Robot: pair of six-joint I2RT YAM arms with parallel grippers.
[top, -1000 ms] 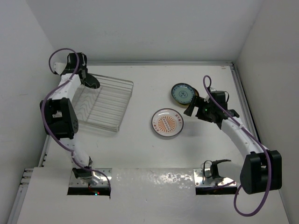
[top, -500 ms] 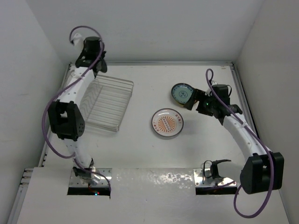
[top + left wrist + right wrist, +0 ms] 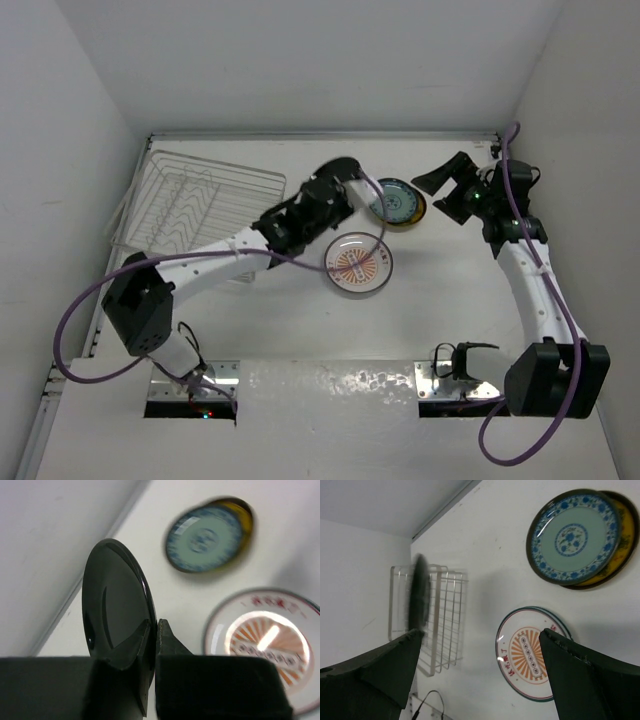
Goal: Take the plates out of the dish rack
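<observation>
My left gripper point(image 3: 154, 627) is shut on the rim of the black plate point(image 3: 117, 605), held on edge above the table. In the top view the left gripper point(image 3: 343, 192) is at the table's middle, beside the plates lying there. A blue-patterned plate point(image 3: 392, 200) lies on a yellow-brown plate point(image 3: 626, 535). A white plate with an orange centre point(image 3: 358, 262) lies flat in front of them. The dish rack point(image 3: 215, 200) at the back left shows no plates. My right gripper point(image 3: 442, 186) is open and empty, raised to the right of the stacked plates.
White walls close in the table on the left, back and right. A raised rail runs along the back edge point(image 3: 320, 136) and the right edge point(image 3: 520, 210). The left arm's purple cable point(image 3: 300, 262) hangs over the table between the rack and the plates.
My left arm has swung from the rack's far left corner to the table's middle, carrying the black plate. My right gripper has drawn back and up, away from the stacked plates.
</observation>
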